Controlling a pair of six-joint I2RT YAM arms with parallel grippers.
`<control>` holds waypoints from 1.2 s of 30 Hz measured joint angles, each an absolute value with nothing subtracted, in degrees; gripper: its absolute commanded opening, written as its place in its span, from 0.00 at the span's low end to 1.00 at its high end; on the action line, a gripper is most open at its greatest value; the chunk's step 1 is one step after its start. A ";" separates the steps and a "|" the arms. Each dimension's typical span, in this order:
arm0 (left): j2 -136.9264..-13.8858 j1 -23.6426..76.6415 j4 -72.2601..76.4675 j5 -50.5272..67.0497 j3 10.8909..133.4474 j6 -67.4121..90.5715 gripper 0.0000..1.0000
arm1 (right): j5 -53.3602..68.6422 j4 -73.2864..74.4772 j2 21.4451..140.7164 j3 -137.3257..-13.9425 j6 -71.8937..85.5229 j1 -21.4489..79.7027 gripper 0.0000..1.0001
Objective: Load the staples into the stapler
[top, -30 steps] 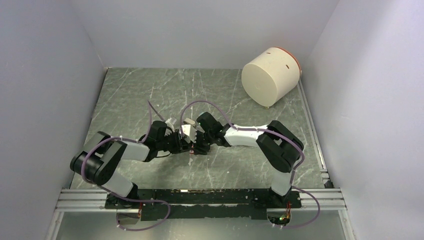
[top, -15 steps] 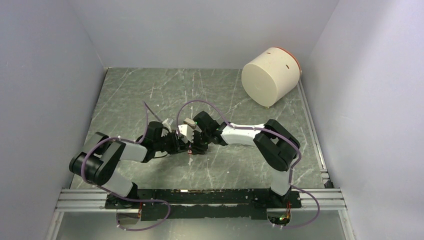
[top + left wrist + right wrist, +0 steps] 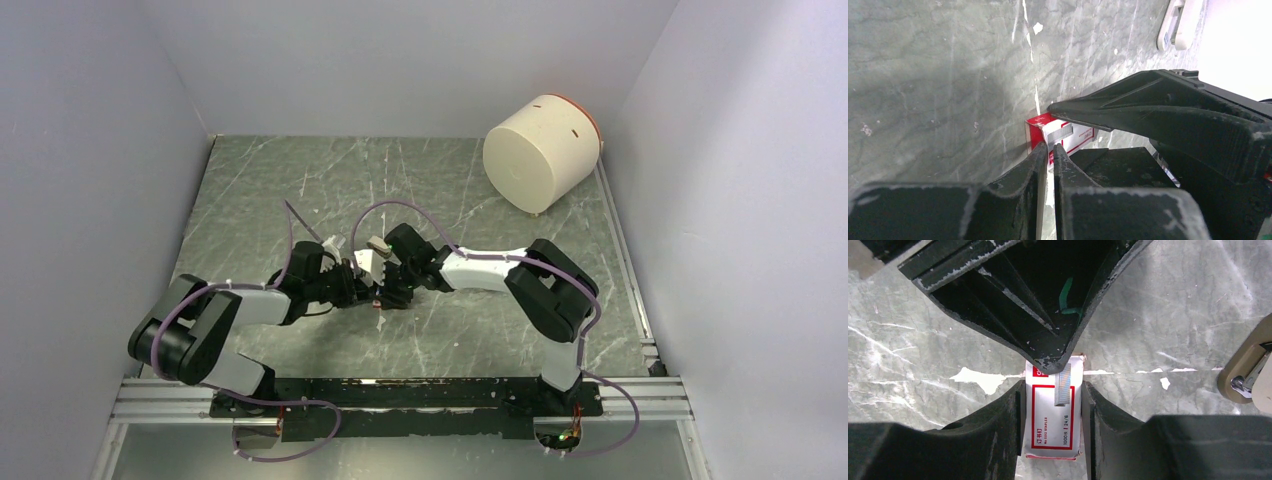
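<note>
Staple pick-up | your right gripper (image 3: pixel 1053 392) clamped the red-and-white staple box (image 3: pixel 1053 437) at lower centre, steadying it | your left gripper (image 3: pixel 1049 150) pinched shut on the staple strip (image 3: pixel 1063 386) above the box, likely to draw it free | stapler (image 3: pixel 1245 375) sat just behind the grippers

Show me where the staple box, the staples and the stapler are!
staple box (image 3: pixel 1053 432), right wrist view, on its white label with the red frame.
staples (image 3: pixel 1063 387), right wrist view, on the middle of the silvery strip.
stapler (image 3: pixel 1234 367), right wrist view, on its beige body at the right edge.
</note>
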State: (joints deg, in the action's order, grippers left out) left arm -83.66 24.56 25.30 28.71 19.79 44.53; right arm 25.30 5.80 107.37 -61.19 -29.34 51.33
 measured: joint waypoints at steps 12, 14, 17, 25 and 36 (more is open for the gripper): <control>-88.66 23.07 30.74 32.62 19.68 46.15 0.15 | 25.47 6.59 107.87 -62.06 -28.62 51.22 0.43; -90.06 22.50 32.75 33.95 19.53 46.92 0.15 | 25.45 6.90 107.98 -62.26 -28.53 51.11 0.43; -90.83 22.09 34.41 34.87 19.20 47.37 0.15 | 25.45 6.85 107.98 -62.26 -28.45 51.07 0.44; -92.49 21.56 36.25 36.67 19.07 47.66 0.16 | 26.59 3.62 107.94 -62.02 -26.87 51.03 0.63; -93.36 21.50 36.67 38.44 19.07 47.68 0.21 | 27.79 1.28 101.56 -56.03 -27.44 47.77 0.66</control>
